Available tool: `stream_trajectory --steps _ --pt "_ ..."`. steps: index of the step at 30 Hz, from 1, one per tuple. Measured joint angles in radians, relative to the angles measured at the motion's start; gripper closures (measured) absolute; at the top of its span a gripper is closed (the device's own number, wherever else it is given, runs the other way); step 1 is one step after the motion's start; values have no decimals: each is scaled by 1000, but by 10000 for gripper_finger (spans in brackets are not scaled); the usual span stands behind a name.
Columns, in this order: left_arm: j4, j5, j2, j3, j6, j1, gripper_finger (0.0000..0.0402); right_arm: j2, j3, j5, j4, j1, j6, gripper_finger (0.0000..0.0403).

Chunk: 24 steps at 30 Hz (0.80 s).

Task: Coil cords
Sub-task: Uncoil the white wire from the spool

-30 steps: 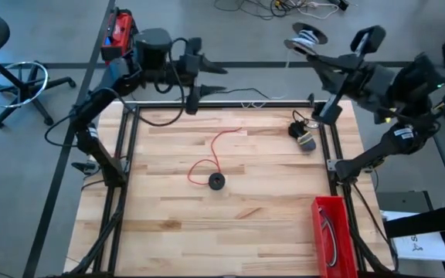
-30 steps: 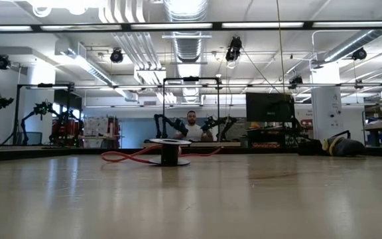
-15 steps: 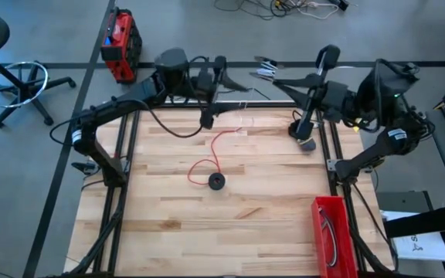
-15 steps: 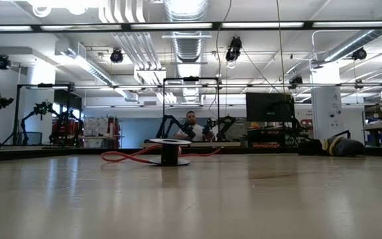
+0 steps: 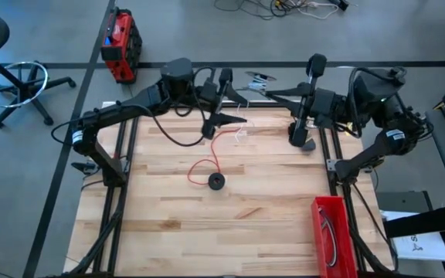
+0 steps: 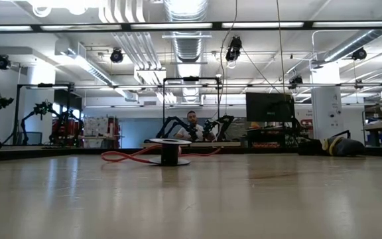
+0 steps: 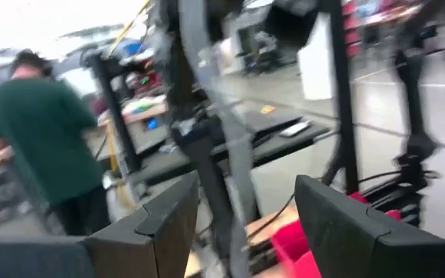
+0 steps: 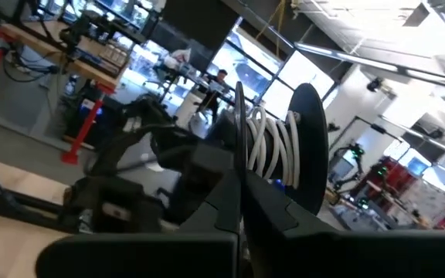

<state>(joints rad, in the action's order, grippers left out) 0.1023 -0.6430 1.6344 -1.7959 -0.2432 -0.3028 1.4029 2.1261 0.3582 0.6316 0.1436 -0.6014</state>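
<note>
A spool [image 8: 273,150] with dark flanges, wound with white cord, hangs over the table's far edge, and my right gripper [image 5: 269,85] is shut on it. A loose strand of white cord [image 5: 242,133] trails down over the table. My left gripper [image 5: 234,108] stands open just left of the spool, touching nothing. The red cord [image 5: 207,158] lies in a loose loop at mid-table. It runs to a small black spool [image 6: 170,151] that stands on its lower flange. A dark object [image 5: 304,141] lies at the far right, partly under my right arm. My right gripper pinches the rim of one thin flange [image 8: 239,181] of the white cord's spool between its two fingers. The fingers reach level from the table's right. The spool is lifted clear of the table, its axis across the fingers, and a slack strand hangs from it.
A red bin [image 5: 332,232] stands at the near right corner. A red toolbox [image 5: 120,35] and loose cables lie on the floor beyond the far edge. A person sits in the room behind the table. The near half of the wooden top [image 5: 207,232] is bare.
Both arms have swung in from beyond the far edge toward each other over the table's far middle. My right gripper has carried the white spool toward the left and nearer. My left gripper has gone right and toward the near edge. The white strand now hangs over the table.
</note>
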Motion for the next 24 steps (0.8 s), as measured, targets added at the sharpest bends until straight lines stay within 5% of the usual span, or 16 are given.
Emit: stream_trajectory --steps 7,14,24 --pt "-25 99 1 38 42 12 222 16 0 -22 3 0 0 403" --pt "26 76 -8 39 46 12 382 16 0 -21 23 0 0 403" --pt "188 85 -137 39 -17 12 398 -5 0 -13 210 0 86 403"
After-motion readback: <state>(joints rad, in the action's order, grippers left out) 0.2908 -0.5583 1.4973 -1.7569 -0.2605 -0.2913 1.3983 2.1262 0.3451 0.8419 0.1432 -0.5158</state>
